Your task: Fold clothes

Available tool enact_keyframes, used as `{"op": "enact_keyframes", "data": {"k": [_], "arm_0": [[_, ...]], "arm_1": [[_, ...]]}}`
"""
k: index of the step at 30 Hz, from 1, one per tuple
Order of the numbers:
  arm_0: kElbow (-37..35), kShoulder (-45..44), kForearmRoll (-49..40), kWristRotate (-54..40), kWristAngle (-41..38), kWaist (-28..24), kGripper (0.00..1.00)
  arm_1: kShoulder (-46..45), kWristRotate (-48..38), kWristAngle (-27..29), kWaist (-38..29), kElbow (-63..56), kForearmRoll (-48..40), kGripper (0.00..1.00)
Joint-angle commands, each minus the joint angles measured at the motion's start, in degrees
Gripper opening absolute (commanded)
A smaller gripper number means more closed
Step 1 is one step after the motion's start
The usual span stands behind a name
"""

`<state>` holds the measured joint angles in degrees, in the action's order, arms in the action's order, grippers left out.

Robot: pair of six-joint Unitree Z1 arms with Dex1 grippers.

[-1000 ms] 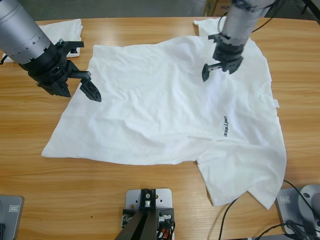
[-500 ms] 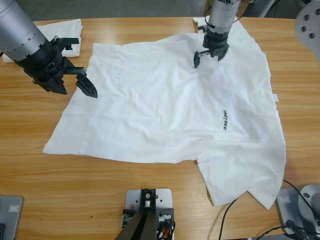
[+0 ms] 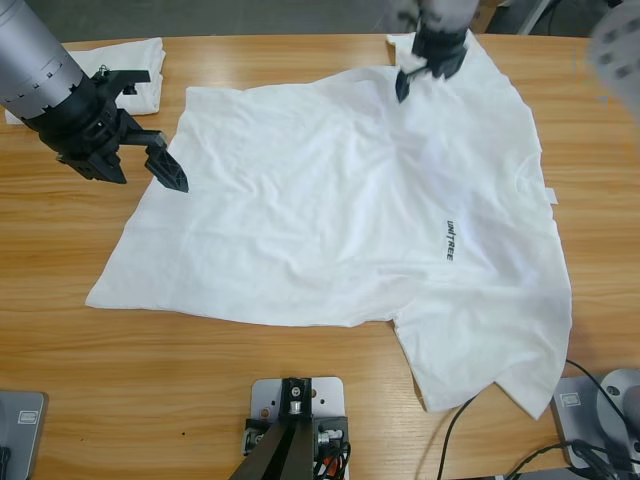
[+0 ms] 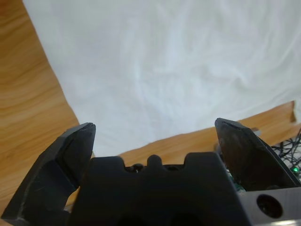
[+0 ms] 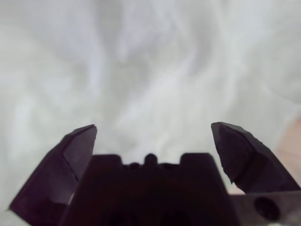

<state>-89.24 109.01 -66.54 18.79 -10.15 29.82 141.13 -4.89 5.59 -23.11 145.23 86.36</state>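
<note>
A large white T-shirt [image 3: 340, 210] lies spread and a little rumpled across the table, with a tiny dark printed mark [image 3: 449, 241] on its right half. My left gripper [image 3: 152, 125] hangs open just off the shirt's upper left edge, holding nothing. In the left wrist view the left gripper [image 4: 155, 136] looks along that shirt edge [image 4: 155, 66], with bare wood beside it. My right gripper [image 3: 425, 72] is open above the shirt's far top part near a sleeve. In the right wrist view the right gripper [image 5: 153, 134] sees mostly white cloth [image 5: 141, 61], with a bit of wood at the right edge.
A second white T-shirt [image 3: 125, 60] lies folded at the table's back left corner, close behind my left gripper. Bare wooden table [image 3: 200, 380] runs along the front and the left. Dark cables [image 3: 455, 440] trail at the front right.
My right gripper has travelled from the shirt's upper right part a little further toward the table's far edge, staying open. My left gripper has drawn back slightly to the left, off the shirt's edge.
</note>
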Motion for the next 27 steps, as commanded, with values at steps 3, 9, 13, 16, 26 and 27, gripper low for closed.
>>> {"op": "enact_keyframes", "data": {"k": [3, 9, 13, 16, 26, 27], "arm_0": [[4.94, -3.22, 0.81, -1.35, 1.57, -0.55, 1.0], [6.5, -5.19, 2.47, -4.99, 3.31, 0.31, 1.0], [7.12, -5.18, 2.4, -4.99, 4.26, 1.17, 1.0], [7.19, -5.72, 2.38, -4.99, 4.86, 1.54, 1.0], [6.62, -6.34, 2.38, -4.99, 5.88, 2.0, 1.0], [6.68, -6.49, 2.38, -4.99, 5.95, 2.0, 1.0]], "arm_1": [[-29.23, -7.84, -3.18, -2.62, -44.23, -18.3, 1.0], [-33.64, -11.06, -9.0, -2.55, -71.37, -41.41, 1.0], [-23.69, -12.43, -11.18, -2.55, -71.83, -46.62, 1.0], [-16.54, -12.43, -14.08, -2.24, -69.38, -46.95, 1.0], [-10.44, -11.16, -14.01, -1.94, -63.9, -44.75, 1.0], [-9.67, -11.0, -13.66, -1.92, -62.63, -44.24, 1.0]]}}
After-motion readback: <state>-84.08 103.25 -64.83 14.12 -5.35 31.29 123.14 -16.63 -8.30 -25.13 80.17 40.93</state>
